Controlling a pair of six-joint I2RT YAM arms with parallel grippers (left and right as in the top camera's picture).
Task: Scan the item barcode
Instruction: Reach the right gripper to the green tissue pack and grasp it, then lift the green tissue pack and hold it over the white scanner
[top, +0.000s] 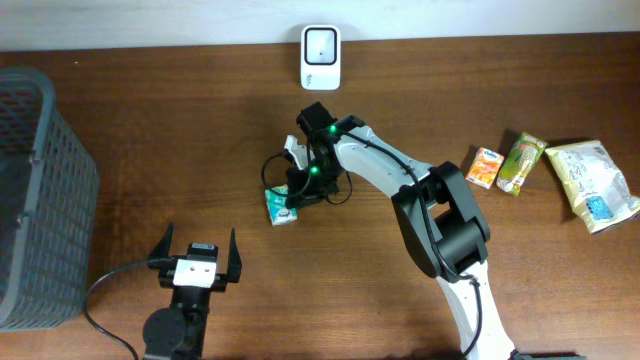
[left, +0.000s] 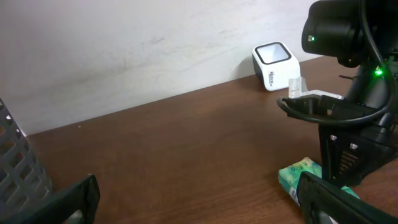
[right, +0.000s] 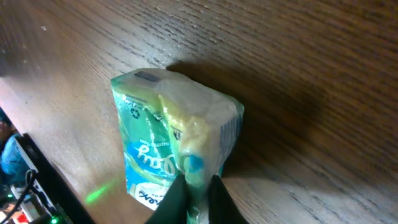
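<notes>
A brown table (top: 200, 120) carries a grey basket (top: 40, 200) on its left. The left claw (top: 199, 240) hangs wide open near the front edge. A white scanner (top: 320, 57) stands at the back. At the centre lies the green carton (top: 281, 207), its near edge pinched by the closed right claw (right: 194, 198).

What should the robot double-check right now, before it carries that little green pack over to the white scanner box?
1. Right gripper shut on the small green-and-white carton: ok, its fingers pinch the carton's near edge.
2. Carton clear of the brown wooden table: not ok, it lies on it.
3. Barcode side known: ok, a barcode shows on the carton's side.
4. Way to the white box-shaped scanner at the far edge: ok, nothing lies between.
5. Left gripper out of the way: ok, open, empty, well apart.
</notes>
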